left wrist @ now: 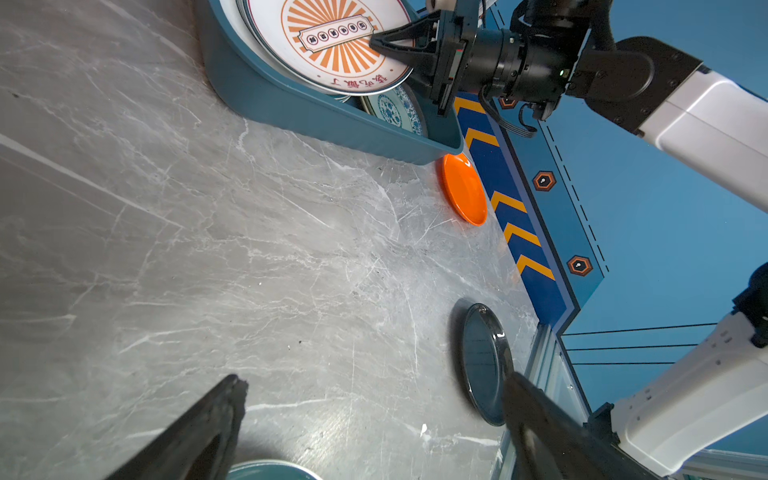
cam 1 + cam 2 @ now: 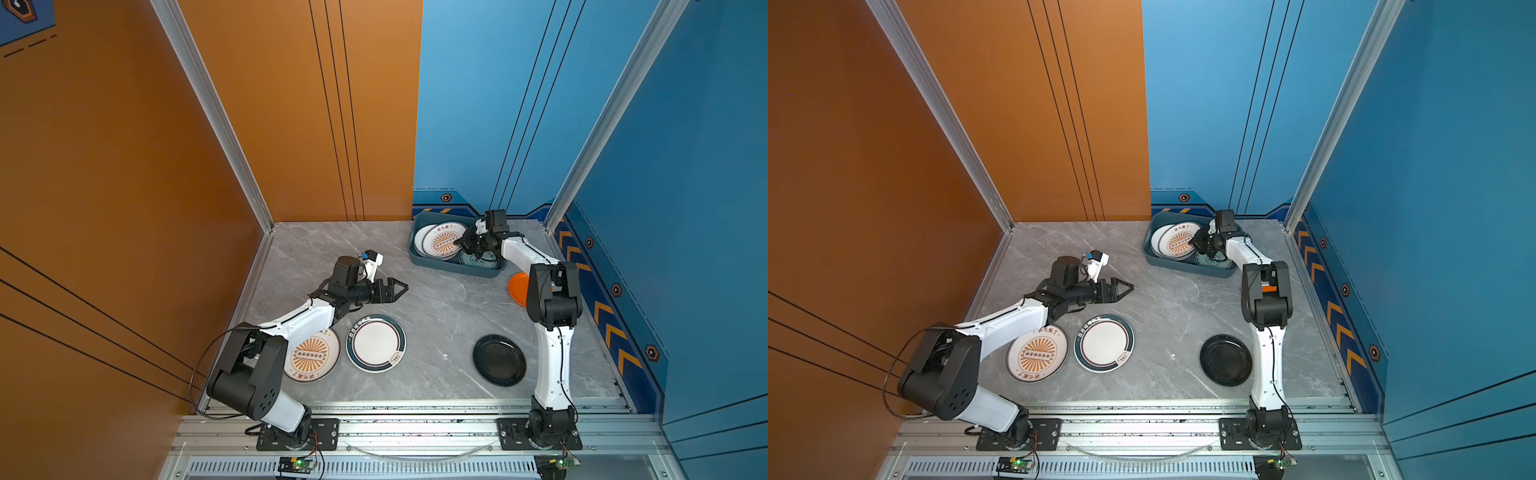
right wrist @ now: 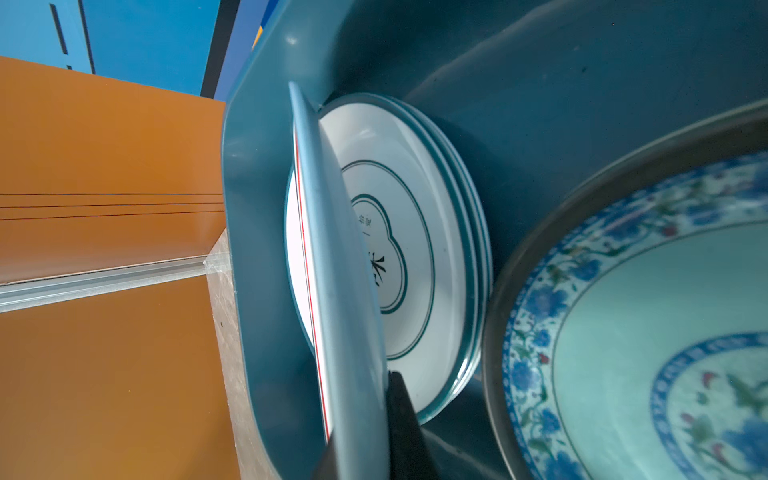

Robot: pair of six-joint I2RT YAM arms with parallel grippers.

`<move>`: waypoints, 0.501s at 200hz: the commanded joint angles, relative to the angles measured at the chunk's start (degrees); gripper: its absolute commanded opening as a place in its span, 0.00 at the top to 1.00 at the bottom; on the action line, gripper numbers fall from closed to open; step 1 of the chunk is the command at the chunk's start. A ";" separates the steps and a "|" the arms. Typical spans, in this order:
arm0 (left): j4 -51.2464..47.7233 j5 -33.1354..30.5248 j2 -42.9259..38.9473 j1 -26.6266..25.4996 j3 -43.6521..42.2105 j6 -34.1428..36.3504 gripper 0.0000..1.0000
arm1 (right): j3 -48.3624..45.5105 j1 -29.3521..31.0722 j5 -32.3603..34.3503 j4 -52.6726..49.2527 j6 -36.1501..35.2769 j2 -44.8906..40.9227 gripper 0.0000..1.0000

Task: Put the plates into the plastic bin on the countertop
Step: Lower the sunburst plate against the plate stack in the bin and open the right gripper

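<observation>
While the bin [image 2: 478,272] is rectangular, plates [image 2: 442,243] are round.

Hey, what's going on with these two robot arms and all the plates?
The right gripper is shut on the rim of a sunburst plate, holding it tilted over other plates in the bin. The left gripper hovers open and empty above the countertop, where four plates lie: a second sunburst plate, a white plate, a black plate and an orange plate.

Top plate [image 2: 440,245] in bin [image 2: 451,267], loose plates [image 2: 376,343] before
</observation>
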 commanded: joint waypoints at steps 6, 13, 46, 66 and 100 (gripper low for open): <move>0.73 1.51 0.77 0.56 0.32 -0.44 0.02 | 1.88 0.15 1.69 -3.40 -2.13 0.93 0.80; 0.73 1.49 0.70 0.56 0.22 -0.46 0.02 | 1.86 0.04 1.88 -3.89 -2.47 0.79 0.77; 0.68 1.47 0.55 0.56 0.09 -0.52 0.02 | 1.09 -0.19 2.38 -4.70 -3.21 0.52 0.67; 0.69 1.55 0.53 0.49 -0.08 -0.59 0.02 | 0.67 -0.37 2.42 -4.88 -3.63 0.38 0.65; 0.46 1.34 0.21 0.41 -0.32 -0.56 0.02 | -0.16 -0.78 3.52 -5.88 -4.81 -0.70 0.61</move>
